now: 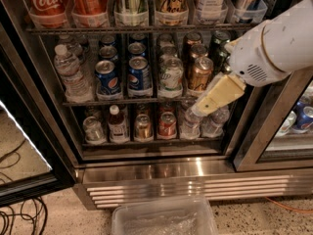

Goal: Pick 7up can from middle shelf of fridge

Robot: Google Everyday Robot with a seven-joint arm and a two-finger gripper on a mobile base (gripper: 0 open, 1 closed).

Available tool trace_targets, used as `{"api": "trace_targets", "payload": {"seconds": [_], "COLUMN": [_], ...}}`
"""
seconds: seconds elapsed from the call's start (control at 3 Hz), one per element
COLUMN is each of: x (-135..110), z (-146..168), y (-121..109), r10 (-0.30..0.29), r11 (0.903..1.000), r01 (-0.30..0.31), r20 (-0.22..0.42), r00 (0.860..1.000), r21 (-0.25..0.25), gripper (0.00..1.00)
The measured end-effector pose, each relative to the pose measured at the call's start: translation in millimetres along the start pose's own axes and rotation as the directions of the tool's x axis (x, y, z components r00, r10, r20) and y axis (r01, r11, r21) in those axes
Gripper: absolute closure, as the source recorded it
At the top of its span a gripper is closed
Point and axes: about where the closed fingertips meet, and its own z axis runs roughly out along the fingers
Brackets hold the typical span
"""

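The 7up can (171, 77), whitish-silver with a green logo, stands at the front of the middle shelf (122, 102) in the fridge (195, 177), between a blue Pepsi can (139, 76) and a gold-brown can (199, 74). My gripper (204, 105), a pale yellow piece on the white arm (274, 43), hangs in front of the shelf rail, right of and below the 7up can, under the gold-brown can. It is apart from the 7up can and partly hides small water bottles on the rack below.
A water bottle (71, 75) stands at the shelf's left end. Tall drinks of several kinds (46, 1) fill the rack above; small bottles and cans (142, 126) fill the rack below. The open glass door (19, 146) is at left, a clear plastic bin (164, 219) on the floor.
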Motion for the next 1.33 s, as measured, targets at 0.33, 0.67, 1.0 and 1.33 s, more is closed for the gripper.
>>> {"api": "trace_targets", "payload": {"seconds": [0.33,0.67,1.0,1.33], "x": [-12,-12,-13,-15], "z": [-1,-1,11,47], "y": [-14,-14,-7,12], "r10": [0.005,0.006,0.031,0.097], "r11": [0.9983,0.9983,0.9988,0.9952], "r01": [-0.008,-0.008,-0.033,-0.095], "r20": [0.043,0.044,0.066,0.128], "r00": [0.999,0.999,0.997,0.987], "r21": [0.058,0.058,0.035,-0.024], "gripper": [0.0,0.0,0.0,0.0]}}
